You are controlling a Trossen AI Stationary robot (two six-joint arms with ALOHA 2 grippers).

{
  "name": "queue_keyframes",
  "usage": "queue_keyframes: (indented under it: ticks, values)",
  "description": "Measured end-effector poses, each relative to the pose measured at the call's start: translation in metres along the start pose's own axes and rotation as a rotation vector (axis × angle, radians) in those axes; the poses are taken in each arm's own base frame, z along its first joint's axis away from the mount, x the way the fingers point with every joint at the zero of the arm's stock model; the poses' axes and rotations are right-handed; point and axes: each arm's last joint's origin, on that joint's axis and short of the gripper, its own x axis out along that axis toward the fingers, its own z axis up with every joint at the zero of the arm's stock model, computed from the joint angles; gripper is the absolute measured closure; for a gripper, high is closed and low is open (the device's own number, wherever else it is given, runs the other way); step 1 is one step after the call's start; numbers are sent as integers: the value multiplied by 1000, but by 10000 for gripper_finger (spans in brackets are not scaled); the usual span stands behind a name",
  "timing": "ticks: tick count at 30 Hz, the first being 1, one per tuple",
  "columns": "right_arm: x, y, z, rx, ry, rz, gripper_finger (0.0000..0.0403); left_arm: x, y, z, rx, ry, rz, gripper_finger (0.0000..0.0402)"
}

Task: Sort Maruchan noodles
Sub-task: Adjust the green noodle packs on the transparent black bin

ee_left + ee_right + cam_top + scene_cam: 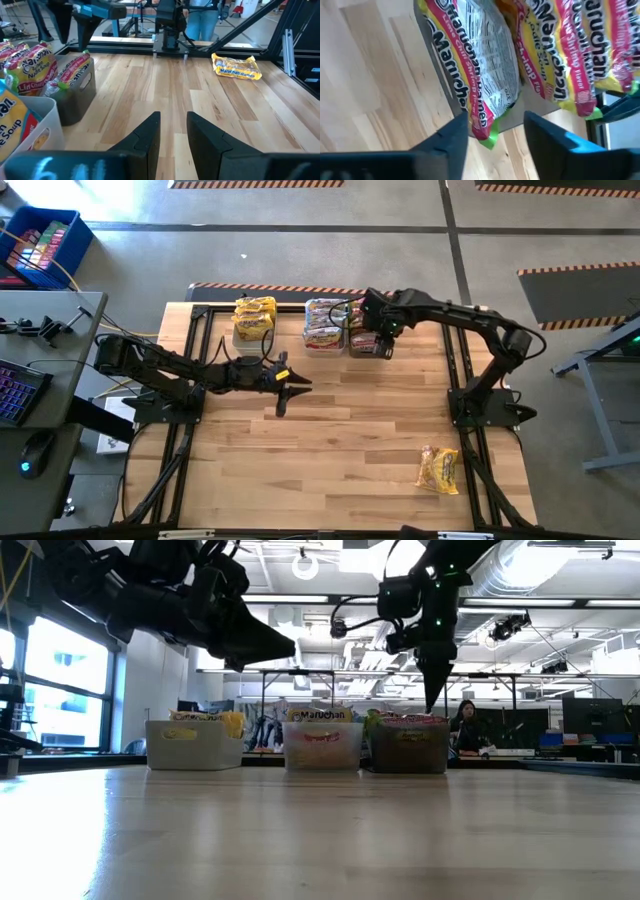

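Maruchan noodles [485,75] in dark bin [367,340], 12 o'clock | my right gripper [492,132] parted, empty | risk: packet overhangs rim, may slip out

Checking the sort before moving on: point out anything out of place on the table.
One yellow noodle packet lies alone on the bare wood near the right arm's base, apart from the three bins at the table's far edge. Nothing spilled.

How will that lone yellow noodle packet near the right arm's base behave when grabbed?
The yellow packet looks crinkly, so the wrapper may slip or buckle. It lies flat on the table, so probably light and won't roll. The block inside could crack if squeezed.
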Motion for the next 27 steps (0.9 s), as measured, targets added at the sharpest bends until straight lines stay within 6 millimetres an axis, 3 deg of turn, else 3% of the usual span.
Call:
queue_keyframes:
  ticks: [5, 11, 16, 23, 27]
  values:
    - [14, -2, 3, -13, 36, 24, 187, 0, -1, 0, 10, 0, -3, 314]
    - [30, -10, 6, -21, 63, 21, 193, 0, -1, 0, 10, 0, -4, 314]
    - [31, -16, 5, -8, 53, 15, 246, 0, -1, 0, 13, 0, -4, 314]
    - [32, -19, 5, -40, 28, 70, 384, 0, -1, 0, 12, 0, -4, 314]
    - [31, -18, 8, -53, 7, 89, 395, 0, -1, 0, 12, 0, -4, 314]
